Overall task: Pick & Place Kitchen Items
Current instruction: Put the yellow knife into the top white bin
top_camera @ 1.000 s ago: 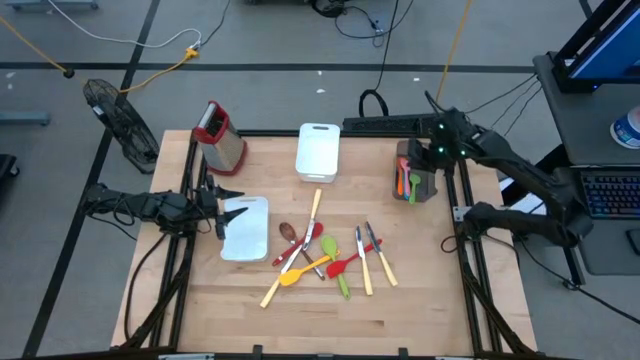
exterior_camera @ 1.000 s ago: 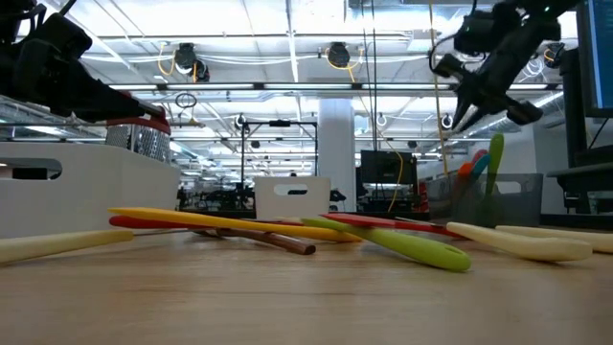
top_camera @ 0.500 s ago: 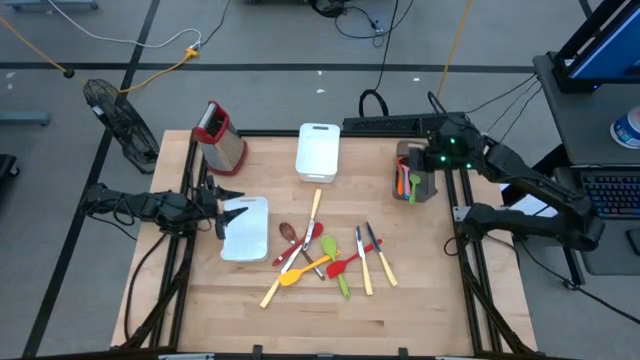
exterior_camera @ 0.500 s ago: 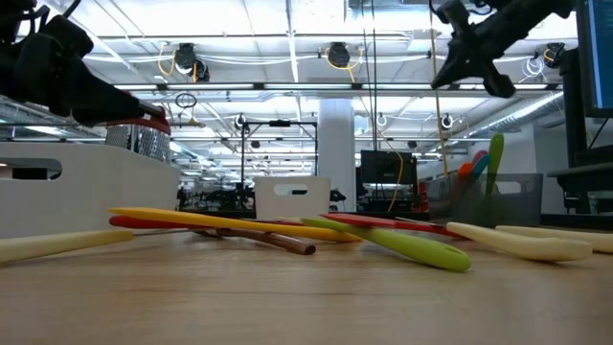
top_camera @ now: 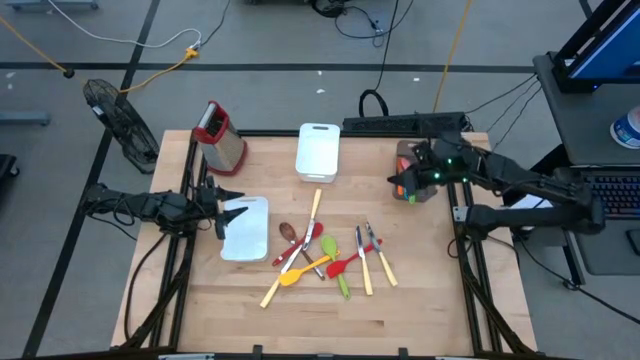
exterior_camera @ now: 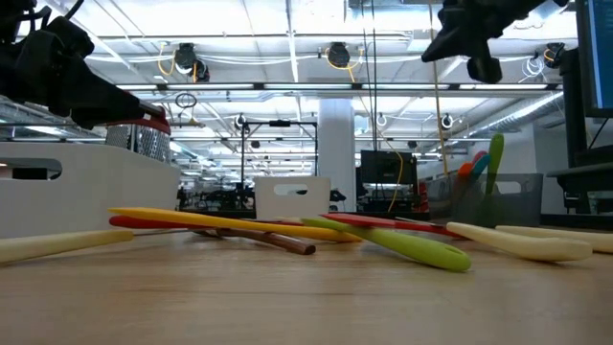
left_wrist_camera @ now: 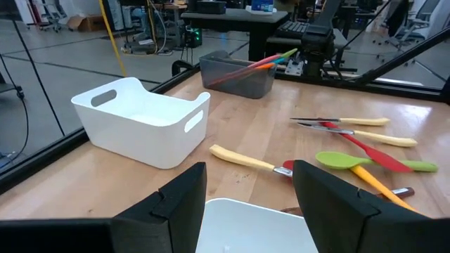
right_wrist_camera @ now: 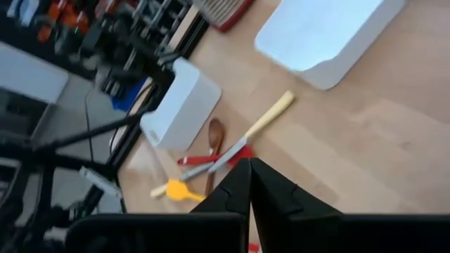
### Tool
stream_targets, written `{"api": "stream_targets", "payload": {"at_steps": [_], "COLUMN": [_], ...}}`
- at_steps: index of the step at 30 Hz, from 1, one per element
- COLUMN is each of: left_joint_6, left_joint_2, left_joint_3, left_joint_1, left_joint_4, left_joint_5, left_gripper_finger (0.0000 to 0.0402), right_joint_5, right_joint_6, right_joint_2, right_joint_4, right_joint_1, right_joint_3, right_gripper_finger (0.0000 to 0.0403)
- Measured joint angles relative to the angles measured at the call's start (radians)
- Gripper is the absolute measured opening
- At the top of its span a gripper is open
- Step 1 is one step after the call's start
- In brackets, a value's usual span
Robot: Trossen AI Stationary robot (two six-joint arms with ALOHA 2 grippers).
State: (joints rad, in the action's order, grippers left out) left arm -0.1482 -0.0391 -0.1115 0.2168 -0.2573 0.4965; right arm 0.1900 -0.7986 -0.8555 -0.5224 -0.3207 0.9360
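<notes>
Right gripper [top_camera: 400, 180] fingers pressed together, empty; left gripper [top_camera: 222, 212] spread. Light, stiff spoons and spatulas [top_camera: 325, 255] at centre frame: pinch mid-handle.

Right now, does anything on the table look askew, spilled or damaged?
Nothing looks damaged. The coloured spoons and spatulas lie crossed in a loose heap mid-table, unsorted; at least four more lean in the dark grey bin. The right gripper hovers shut beside that bin.

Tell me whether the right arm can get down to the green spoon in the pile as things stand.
Probably yes. The right gripper hangs shut and empty above the table by the dark bin; the green spoon lies in the pile with a red spatula's head over its handle. The left gripper waits by the white tray.
</notes>
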Motion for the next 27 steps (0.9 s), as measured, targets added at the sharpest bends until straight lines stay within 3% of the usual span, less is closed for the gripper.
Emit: {"api": "stream_targets", "payload": {"at_steps": [8,23,27], "left_joint_6": [0.000,0.014,0.014], "left_joint_2": [0.000,0.000,0.000], "left_joint_3": [0.000,0.000,0.000], "left_joint_1": [0.000,0.000,0.000], "left_joint_4": [0.000,0.000,-0.001], "left_joint_5": [0.000,0.001,0.001], "left_gripper_finger": [0.0218,0.0218,0.0218], "right_joint_5": [-0.089,-0.081,-0.015], "right_joint_6": [-0.088,-0.364,-0.478], "right_joint_2": [-0.030,-0.272,-0.317], "right_joint_4": [0.003,-0.007,-0.065], "right_joint_1": [0.218,0.499,0.538], "right_joint_3": [0.000,0.000,0.000], "right_gripper_finger": [0.0001,0.0001,0.0001]}}
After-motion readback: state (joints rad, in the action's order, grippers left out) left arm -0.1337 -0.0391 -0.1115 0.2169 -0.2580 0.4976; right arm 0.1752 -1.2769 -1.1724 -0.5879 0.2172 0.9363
